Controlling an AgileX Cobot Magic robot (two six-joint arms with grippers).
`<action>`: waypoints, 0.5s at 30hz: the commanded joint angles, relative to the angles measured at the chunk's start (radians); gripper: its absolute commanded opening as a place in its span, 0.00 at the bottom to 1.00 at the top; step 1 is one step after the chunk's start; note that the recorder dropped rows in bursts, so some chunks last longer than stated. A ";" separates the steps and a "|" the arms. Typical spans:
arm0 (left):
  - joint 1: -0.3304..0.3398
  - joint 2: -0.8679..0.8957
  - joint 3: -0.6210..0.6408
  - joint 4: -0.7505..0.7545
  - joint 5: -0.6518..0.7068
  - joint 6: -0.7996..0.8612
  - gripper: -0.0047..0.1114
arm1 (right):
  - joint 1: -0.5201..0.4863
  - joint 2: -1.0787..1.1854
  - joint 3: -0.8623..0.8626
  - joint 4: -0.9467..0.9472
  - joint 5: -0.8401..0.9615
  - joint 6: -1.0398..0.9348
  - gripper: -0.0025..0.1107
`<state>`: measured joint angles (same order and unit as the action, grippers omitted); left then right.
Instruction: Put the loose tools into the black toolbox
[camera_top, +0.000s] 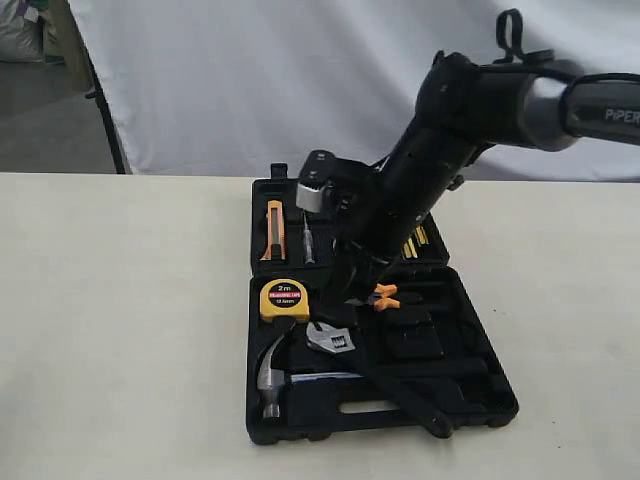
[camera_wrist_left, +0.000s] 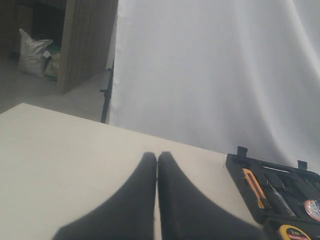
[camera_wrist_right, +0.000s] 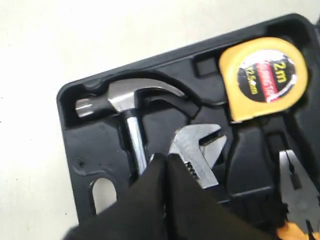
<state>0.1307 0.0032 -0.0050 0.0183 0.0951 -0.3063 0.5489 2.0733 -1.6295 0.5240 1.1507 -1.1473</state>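
**rusty_bolt:** So where's everything in the outside shot?

**mech_mia:** The toolbox (camera_top: 470, 390) lies wide open in the middle of the desk (camera_top: 120, 320). The front half has the hammer (camera_top: 272, 372) with its head in the front-left corner. The wrench (camera_top: 332, 338) lies slantwise across that same half, black handle running out to the front rim. The yellow tape measure (camera_top: 284, 300) sits just behind the hammer head, with the orange-handled pliers (camera_top: 384, 296) beside it toward the middle. The back half holds an orange knife (camera_top: 274, 230) and a thin screwdriver (camera_top: 308, 240). The right arm (camera_top: 420, 170) comes in from the upper right and dips over the middle of the box.

**rusty_bolt:** Left wrist cam?

**mech_mia:** The left claw (camera_wrist_left: 157, 156) is pinched closed, fingers touching, gripping nothing. It's over plain desk, well apart from the box. The tape roll (camera_wrist_left: 313, 210) shows in the back half past the screwdriver, cut off by the frame edge.

**rusty_bolt:** And the right one?

**mech_mia:** The right claw (camera_wrist_right: 162, 159) is closed too, tips together and gripping nothing. It's right over the spot between the hammer's steel shaft and the wrench head. Can't tell if it touches either one. Both tools lie inside the box.
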 joint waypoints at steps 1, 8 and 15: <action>0.025 -0.003 -0.003 0.004 -0.007 -0.005 0.05 | -0.010 0.011 0.002 -0.003 -0.003 0.104 0.05; 0.025 -0.003 -0.003 0.004 -0.007 -0.005 0.05 | 0.110 0.020 0.002 -0.327 -0.047 0.340 0.62; 0.025 -0.003 -0.003 0.004 -0.007 -0.005 0.05 | 0.128 0.064 0.002 -0.312 -0.039 0.372 0.63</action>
<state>0.1307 0.0032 -0.0050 0.0183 0.0951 -0.3063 0.6778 2.1170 -1.6272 0.2303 1.1050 -0.8047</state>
